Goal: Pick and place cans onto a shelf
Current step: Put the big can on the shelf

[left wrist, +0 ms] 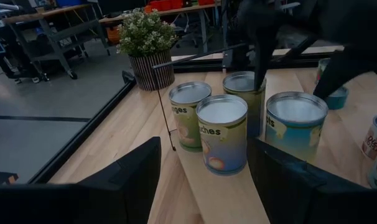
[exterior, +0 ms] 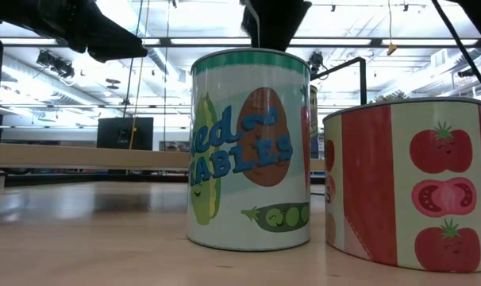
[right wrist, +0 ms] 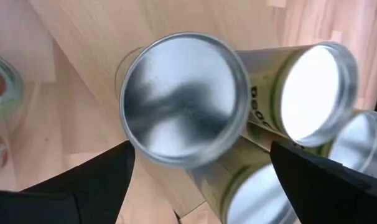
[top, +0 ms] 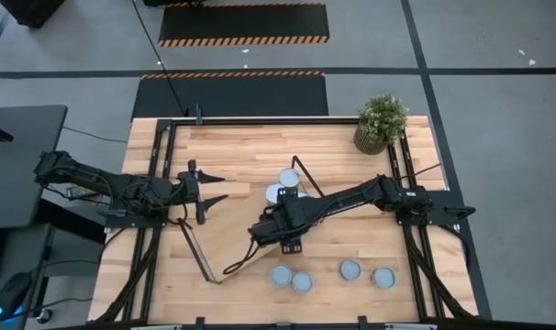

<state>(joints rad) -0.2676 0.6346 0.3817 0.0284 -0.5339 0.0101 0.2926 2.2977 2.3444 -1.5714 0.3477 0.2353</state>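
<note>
Four cans stand bunched on the shelf [top: 225, 213], the light-wood board lying slantwise across the worktop [top: 351, 156], and the right gripper [right wrist: 201, 180] hangs over that cluster with its jaws apart. In the right wrist view the shiny lid of one can [right wrist: 183, 98] sits squarely between the two dark fingers, with its neighbours crowded touching it on one side of the jaws, bare board on the other. Whether the fingers have reached its wall yet I cannot tell; nothing looks clamped.

Four more cans [top: 331, 274] wait on the worktop, well apart from the right jaws, toward the near edge. The left gripper [left wrist: 204, 180] hovers beside the shelf's end, jaws apart and empty, looking along the board at the cluster, with the peach-labelled can [left wrist: 221, 133] nearest in front of them.

Handling, as a judgement: these are rigid metal cylinders (paper-labelled, smooth lids), so they should take a firm squeeze without denting easily, but the glossy sides could slip, and whether they are full or empty the pictures do not say. Best hold is across the side wall just under the rim, jaws straddling the full width. Tight packing leaves little room for a finger between neighbours; a nudge could topple one.
</note>
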